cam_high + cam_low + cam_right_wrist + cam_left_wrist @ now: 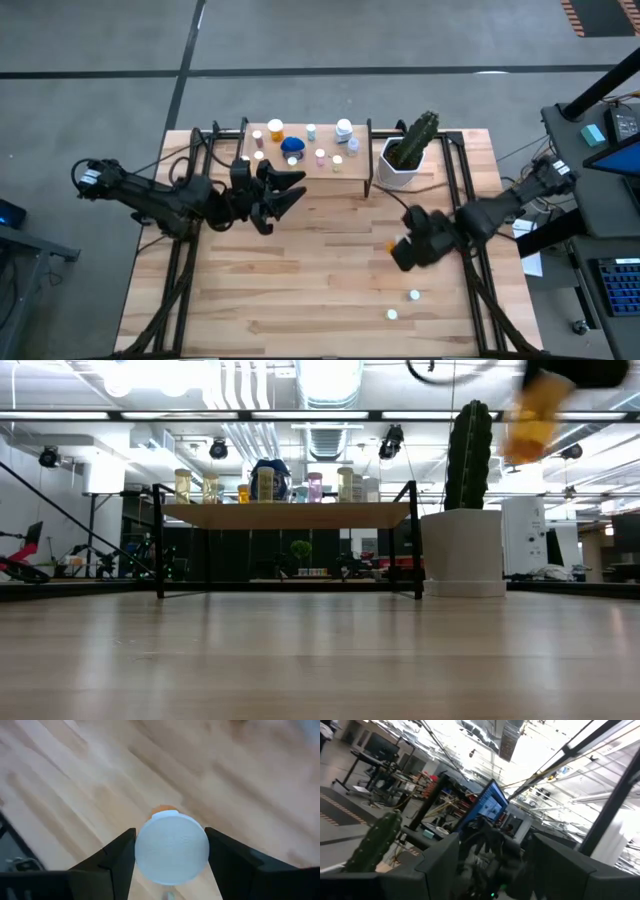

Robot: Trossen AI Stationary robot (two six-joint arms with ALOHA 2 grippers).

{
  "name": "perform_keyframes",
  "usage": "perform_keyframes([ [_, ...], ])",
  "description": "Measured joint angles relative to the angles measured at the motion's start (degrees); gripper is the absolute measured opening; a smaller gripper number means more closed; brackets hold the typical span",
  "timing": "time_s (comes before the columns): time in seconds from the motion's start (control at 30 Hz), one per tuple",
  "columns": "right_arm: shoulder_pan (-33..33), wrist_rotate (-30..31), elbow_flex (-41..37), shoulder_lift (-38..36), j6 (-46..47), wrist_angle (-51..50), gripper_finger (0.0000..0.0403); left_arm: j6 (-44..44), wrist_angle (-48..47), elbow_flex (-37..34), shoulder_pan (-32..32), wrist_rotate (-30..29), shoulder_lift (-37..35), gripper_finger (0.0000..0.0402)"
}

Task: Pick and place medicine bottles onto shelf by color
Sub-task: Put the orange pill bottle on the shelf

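The room is an industrial hall with a grey concrete floor (350,40), ceiling ducts and strip lights, and desks with monitors at the sides. The tabletop (320,290) is a large rectangle of pale slatted wood with visible grain, framed by black rails.

At its far edge stands the shelf (290,514), a low light-wood board on thin black metal legs. On it stand bottles (300,145), upright and close together: small round ones with white caps, amber, white and pinkish bodies, and one larger blue one (292,146). Just right of the shelf a white pot (397,172) holds a ribbed green cactus (418,137).

The left arm reaches in from the left, its gripper (285,190) partly open and holding nothing, near the shelf's left front, fingers pointing right.

The right arm comes from the right; its gripper (405,245) is above the tabletop's right middle, closed on an orange bottle (171,847). The right wrist view shows its round, finely textured white cap between the two dark fingers, orange body just showing behind it, clear of the wood. In the low view it hangs blurred, long axis roughly upright.

Two small white-capped bottles (403,304) stand upright on the near right tabletop, near each other.
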Motion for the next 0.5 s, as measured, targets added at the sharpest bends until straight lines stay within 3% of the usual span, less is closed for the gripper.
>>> perform_keyframes([
  [0.1,-6.0,-0.3,6.9,2.0,-11.6,-1.5,0.0207,0.0,0.0,0.0,1.2,0.0,-0.1,0.0233],
  [0.3,-19.3,-6.7,19.8,8.4,-34.9,-7.8,0.0207,2.6,0.0,0.0,1.6,0.0,-0.6,0.0233],
  [0.5,-30.4,-9.0,29.0,15.7,-54.0,-12.0,0.0207,3.0,0.0,0.0,1.6,0.0,-1.8,0.0233],
])
